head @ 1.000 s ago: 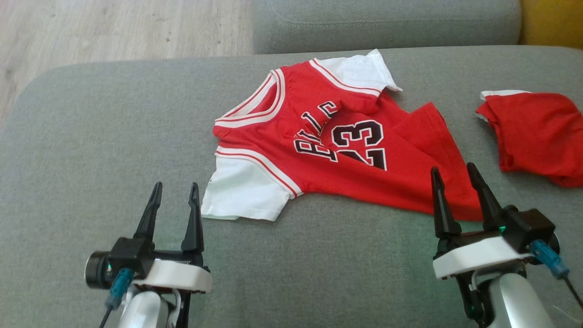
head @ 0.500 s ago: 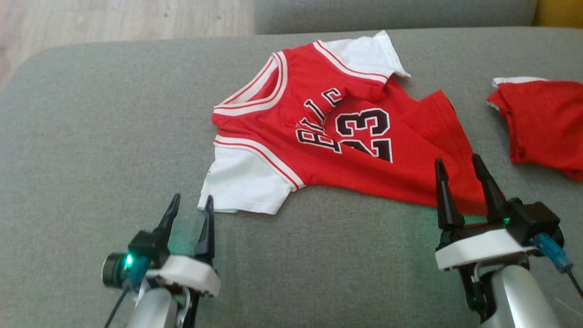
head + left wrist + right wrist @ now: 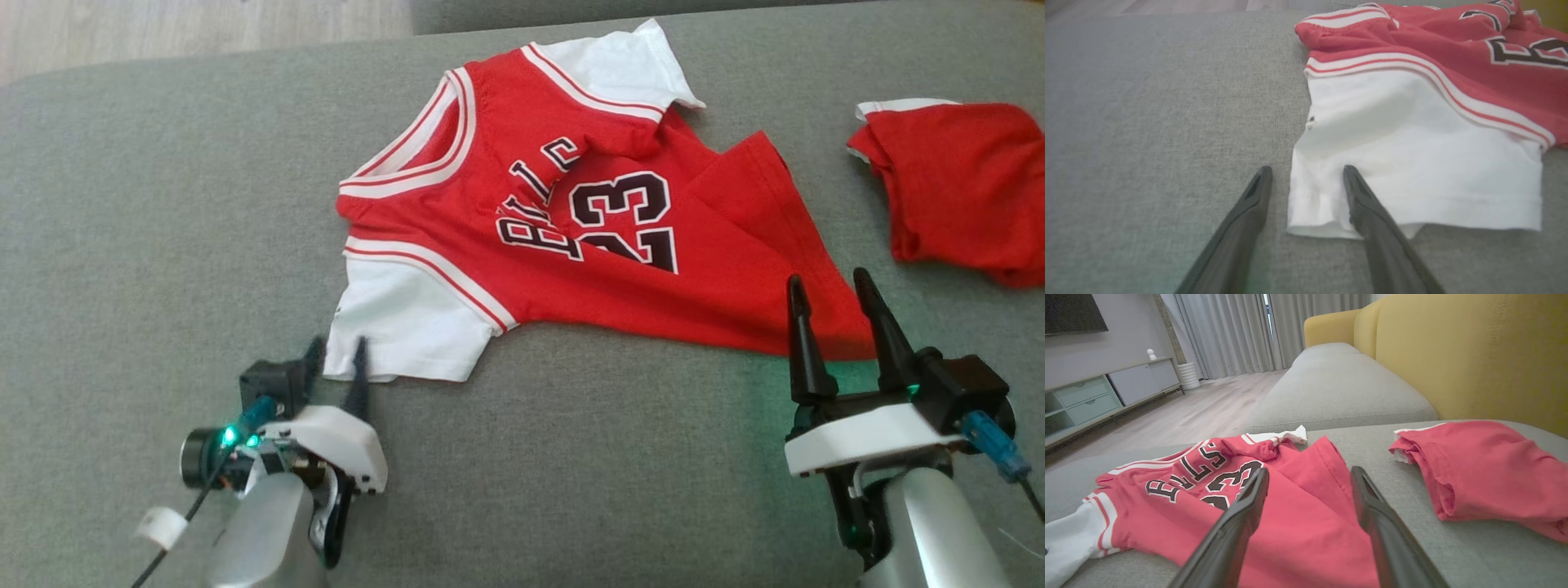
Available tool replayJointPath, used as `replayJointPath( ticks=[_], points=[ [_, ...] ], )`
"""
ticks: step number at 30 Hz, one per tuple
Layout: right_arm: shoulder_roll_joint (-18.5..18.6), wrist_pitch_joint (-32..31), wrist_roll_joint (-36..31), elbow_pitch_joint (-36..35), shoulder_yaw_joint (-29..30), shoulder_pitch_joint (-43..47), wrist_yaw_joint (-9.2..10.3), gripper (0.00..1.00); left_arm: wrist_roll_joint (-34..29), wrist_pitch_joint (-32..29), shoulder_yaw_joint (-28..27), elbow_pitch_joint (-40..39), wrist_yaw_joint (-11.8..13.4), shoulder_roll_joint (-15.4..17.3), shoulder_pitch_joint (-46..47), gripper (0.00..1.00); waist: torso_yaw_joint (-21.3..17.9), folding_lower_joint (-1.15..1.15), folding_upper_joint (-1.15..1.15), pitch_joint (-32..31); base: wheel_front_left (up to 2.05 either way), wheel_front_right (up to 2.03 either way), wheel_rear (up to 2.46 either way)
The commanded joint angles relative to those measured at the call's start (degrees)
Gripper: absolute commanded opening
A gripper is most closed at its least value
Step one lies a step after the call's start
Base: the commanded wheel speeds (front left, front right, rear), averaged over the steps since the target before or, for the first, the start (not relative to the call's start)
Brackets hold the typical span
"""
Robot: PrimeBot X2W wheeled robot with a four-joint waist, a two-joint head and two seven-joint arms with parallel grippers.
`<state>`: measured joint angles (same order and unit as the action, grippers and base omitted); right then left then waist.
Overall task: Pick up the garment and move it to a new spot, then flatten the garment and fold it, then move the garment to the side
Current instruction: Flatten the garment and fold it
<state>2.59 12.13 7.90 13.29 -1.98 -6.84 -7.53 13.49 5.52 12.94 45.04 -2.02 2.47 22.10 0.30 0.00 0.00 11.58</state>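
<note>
Lying spread on the grey sofa cushion (image 3: pixel 163 204), the red shirt (image 3: pixel 571 237) shows its printed front, with the number 23 and black lettering facing up. Its body is creased across the lettering, and one flap of red cloth lies folded over along the hem side. The shirt has two white sleeves. The near sleeve (image 3: pixel 408 327) lies flat at the shirt's collar end, on the side closest to the robot.

The left tool (image 3: pixel 336 347) is at the outer corner of that near sleeve. Its fingers stand apart and straddle the sleeve's side edge: one finger lies over the white cloth, and the other lies on the bare cushion just beside the shirt. The cloth is not pinched.

The right tool (image 3: pixel 829 278) is at the hem end of the shirt, on the near side. Its fingers are spread wide and hold nothing. The fingertips overlap the red hem corner in the head view. Whether they touch the cloth cannot be told.

A second red garment (image 3: pixel 955 188) lies crumpled beyond the shirt's hem end, apart from the shirt. A yellow backrest (image 3: pixel 1474 355) rises behind that garment. Wooden floor (image 3: pixel 163 33) shows past the shirt's collar end.
</note>
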Motion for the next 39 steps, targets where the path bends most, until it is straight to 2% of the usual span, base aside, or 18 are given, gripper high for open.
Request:
replayJointPath(
  ticks=[1,5,12,20,24,32,39],
  points=[
    [0.3,0.8,-0.3,-1.5,-1.4,-2.3,0.04,1.0,0.5,-0.5,-1.1,0.4,-0.3,0.6,0.3,0.0,-0.2,0.0,0.0,0.0,0.0,0.0,0.0],
    [0.3,0.9,-0.3,-0.7,-1.1,-2.4,0.04,1.0,1.7,3.8,-2.3,-0.5,-0.5,0.8,1.5,0.0,-0.4,0.0,0.0,-0.2,0.0,0.0,0.0],
    [0.3,0.0,-0.7,0.5,-0.8,-1.4,0.04,1.0,2.7,8.9,-5.2,-4.6,1.0,1.9,2.6,0.0,-0.1,0.0,0.0,-0.5,0.0,0.0,0.0],
    [0.3,-4.0,-1.5,2.9,0.4,3.4,0.04,1.0,1.9,9.5,-7.1,-11.2,1.5,2.1,-0.6,0.0,0.4,0.0,0.0,-1.1,0.0,0.0,0.0],
    [0.3,-5.2,-2.0,4.4,2.8,4.3,0.04,1.0,1.6,9.5,-8.1,-13.9,2.1,1.7,-2.0,0.0,0.6,0.0,0.0,-1.7,0.0,0.0,0.0],
    [0.3,-7.2,-3.8,9.5,4.9,2.6,0.04,1.0,1.0,9.5,-8.3,-16.4,2.3,1.0,-3.5,0.0,1.4,0.0,0.0,-2.0,0.0,0.0,0.0],
    [0.3,-6.2,-4.0,13.5,5.5,-0.8,0.04,1.0,0.5,9.5,-7.5,-16.0,1.7,0.8,-3.1,0.0,2.2,0.0,0.0,-1.3,0.0,0.0,0.0]
  ],
)
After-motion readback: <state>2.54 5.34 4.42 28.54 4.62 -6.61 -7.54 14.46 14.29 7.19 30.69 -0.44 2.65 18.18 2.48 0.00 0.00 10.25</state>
